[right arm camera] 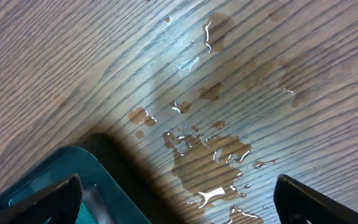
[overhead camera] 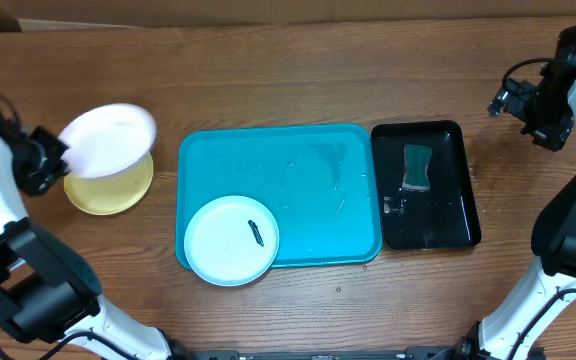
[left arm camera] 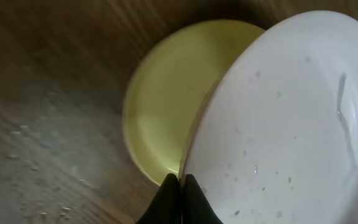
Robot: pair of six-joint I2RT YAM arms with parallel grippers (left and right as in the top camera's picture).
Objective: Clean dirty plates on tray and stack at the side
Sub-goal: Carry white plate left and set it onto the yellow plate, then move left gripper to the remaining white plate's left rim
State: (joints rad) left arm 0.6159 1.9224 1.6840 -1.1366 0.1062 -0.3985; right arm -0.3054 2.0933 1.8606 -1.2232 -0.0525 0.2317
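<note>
Wet wood table [overhead camera: 298, 70]. Left gripper [left arm camera: 180, 190] clenched on tilted white plate [overhead camera: 108, 138] above yellow plate [overhead camera: 108, 192], frame left: level, centre, then let go. Right gripper [right arm camera: 185, 208] released.

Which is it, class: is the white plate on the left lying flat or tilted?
Tilted. The left gripper pinches the rim of the white plate, which slants over the yellow plate lying flat on the table.
</note>
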